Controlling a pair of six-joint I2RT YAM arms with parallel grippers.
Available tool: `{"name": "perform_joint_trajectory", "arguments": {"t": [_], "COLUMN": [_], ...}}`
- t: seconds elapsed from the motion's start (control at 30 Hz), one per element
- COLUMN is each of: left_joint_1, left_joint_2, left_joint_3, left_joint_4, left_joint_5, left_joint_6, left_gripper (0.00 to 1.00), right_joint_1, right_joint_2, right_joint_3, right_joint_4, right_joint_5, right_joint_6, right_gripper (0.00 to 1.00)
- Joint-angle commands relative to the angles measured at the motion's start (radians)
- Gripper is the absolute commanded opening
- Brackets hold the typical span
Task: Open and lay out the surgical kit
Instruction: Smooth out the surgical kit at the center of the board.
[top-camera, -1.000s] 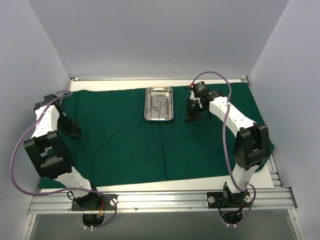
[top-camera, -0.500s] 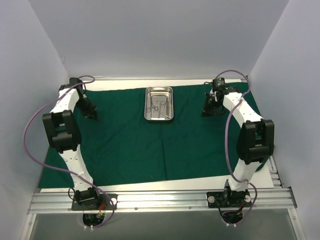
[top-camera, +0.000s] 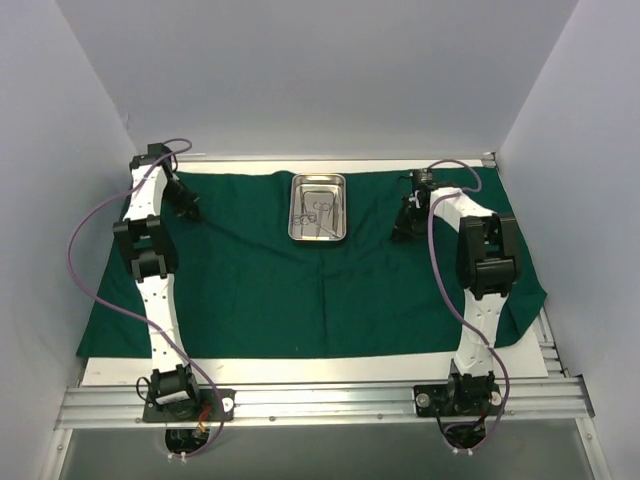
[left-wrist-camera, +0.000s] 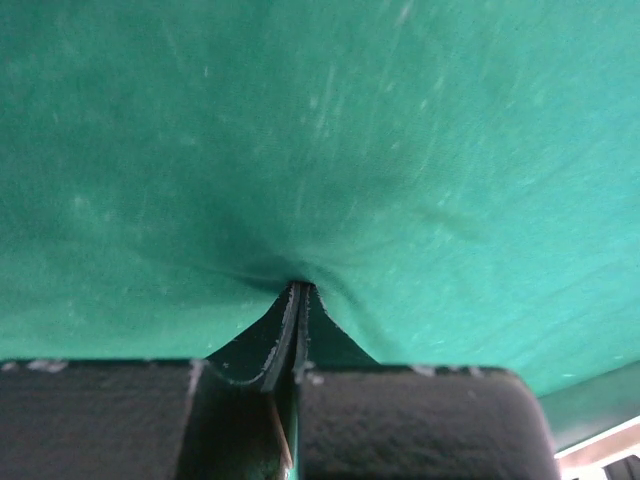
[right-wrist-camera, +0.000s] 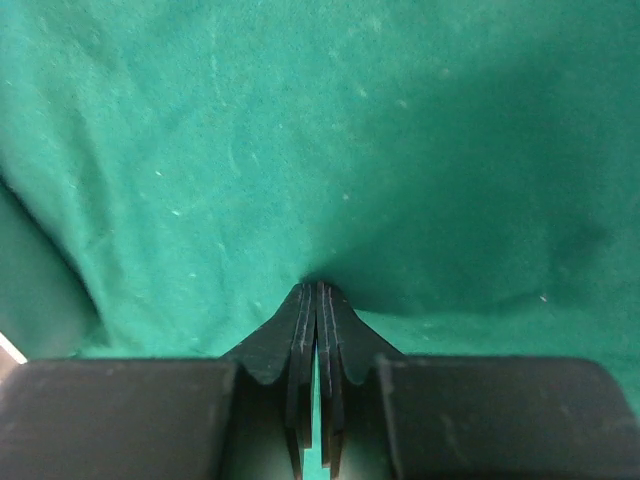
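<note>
My left end effector (left-wrist-camera: 298, 292), pressed together, pinches a pucker of the green cloth (top-camera: 250, 280) near the worktop's (top-camera: 300, 368) far-left corner. My right end effector (right-wrist-camera: 317, 290), also closed, nips it toward the far-right. The steel tray (top-camera: 294, 210) sits at the far-middle edge with the instruments (top-camera: 314, 212) inside. Smoothing the cloth looks like the step in hand. Next, I judge, comes a gentle outward tug that spares the tray.

Soft even light from above; the steel tray (top-camera: 332, 192) glints, shadow darkens the cloth (right-wrist-camera: 480, 230) in wrist views.
</note>
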Motion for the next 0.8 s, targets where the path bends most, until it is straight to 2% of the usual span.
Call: {"name": "perform_joint_trajectory", "arguments": {"t": [0.0,0.1,0.27,0.37,0.6,0.77], "left_joint_1": [0.011,0.028,0.06,0.091,0.088,0.065], "left_joint_2": [0.157,0.169,0.048,0.03,0.036,-0.041], "left_joint_3": [0.173,0.189,-0.111,-0.173,-0.089,-0.101], "left_joint_4": [-0.028,-0.036,0.102,0.107,0.07,0.091], "left_joint_5": [0.028,0.049,0.024,0.054,0.088,0.101], "left_joint_6": [-0.005,-0.03,-0.047,-0.041,0.002,0.014], "left_gripper": [0.02,0.02,0.02,0.02,0.02,0.06], "right_joint_1": [-0.008,-0.012,-0.037,-0.07,-0.14,-0.121], "right_joint_2": [0.045,0.076,0.118,0.118,0.105,0.078], "right_joint_3": [0.03,0.047,0.079,0.067,0.01,0.064], "right_joint_4": [0.001,-0.008,-0.029,-0.036,-0.069,-0.068], "right_joint_5": [-0.02,-0.016,0.0,0.017,0.046,0.027], "right_joint_6": [0.051,0.059,0.076,0.086,0.054,0.002], "right_gripper": [0.0,0.0,0.0,0.0,0.0,0.0]}}
